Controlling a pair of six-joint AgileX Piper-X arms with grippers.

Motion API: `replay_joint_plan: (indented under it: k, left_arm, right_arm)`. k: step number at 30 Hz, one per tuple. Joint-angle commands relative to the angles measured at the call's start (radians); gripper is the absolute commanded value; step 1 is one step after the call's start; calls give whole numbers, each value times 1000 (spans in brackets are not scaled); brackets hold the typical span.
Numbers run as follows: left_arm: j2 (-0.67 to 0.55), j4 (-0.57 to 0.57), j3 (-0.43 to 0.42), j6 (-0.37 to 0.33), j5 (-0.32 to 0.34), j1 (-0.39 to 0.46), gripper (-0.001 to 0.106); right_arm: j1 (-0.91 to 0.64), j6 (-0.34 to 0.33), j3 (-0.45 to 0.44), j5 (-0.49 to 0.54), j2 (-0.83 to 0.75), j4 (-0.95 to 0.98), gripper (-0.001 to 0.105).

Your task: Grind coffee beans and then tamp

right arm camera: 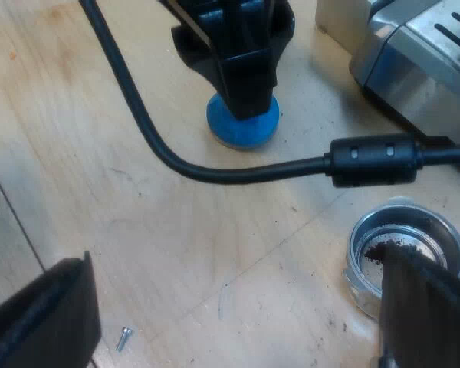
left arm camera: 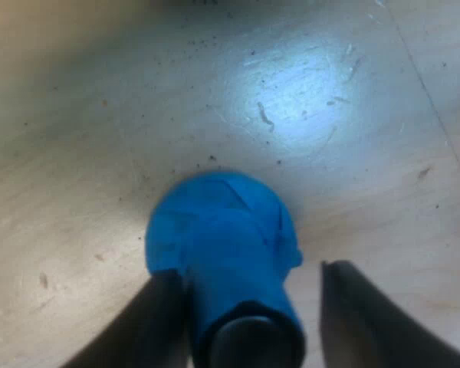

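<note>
Black, two-fingered left gripper [left arm camera: 249,274]: recorded spread, straddling the blue tamper [left arm camera: 218,230]. One finger is seen against the tamper's side. The other is held apart from it, with a strip of table showing between. The tamper is stood base down on the pale wooden table [left arm camera: 77,138]. In the right wrist view the tamper is found under the left arm, with the espresso machine [right arm camera: 422,54] near it.

Right gripper [right arm camera: 236,261]: fingers set wide apart, nothing held between them. One finger is seen over the rim of the metal holder [right arm camera: 372,226]; whether it touches cannot be told. The holder's basket is laid open side up on the table, with dark coffee grounds [right arm camera: 376,249] inside. A small screw [right arm camera: 123,337] is noted on the table by the other finger.
</note>
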Motion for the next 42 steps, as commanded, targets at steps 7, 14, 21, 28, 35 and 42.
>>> replay_joint_plan:
  k: [7, 14, 21, 28, 35, 42]
  left_arm:
    - [1, 23, -1, -2, 5, -2, 0]
    - [-23, 33, -1, 7, 5, -2, 0]
    - [-162, 47, -1, 9, 5, -2, 0]
    - [-322, 99, -1, 9, 5, -2, 0]
    - [-398, 152, -1, -8, 47, -2, 0]
    - [-402, 151, -4, -14, 51, -76, 0]
  right_arm:
    - [-1, -12, -7, 7, -2, 1, 77]
    - [-1, -45, -7, 35, -42, 3, 77]
    - [-1, -83, -7, 164, -114, 32, 77]
    - [-1, -104, 57, 164, -153, 19, 77]
    - [-1, -102, 232, 150, -189, -177, 77]
    - [-53, -102, 392, 87, -189, -415, 77]
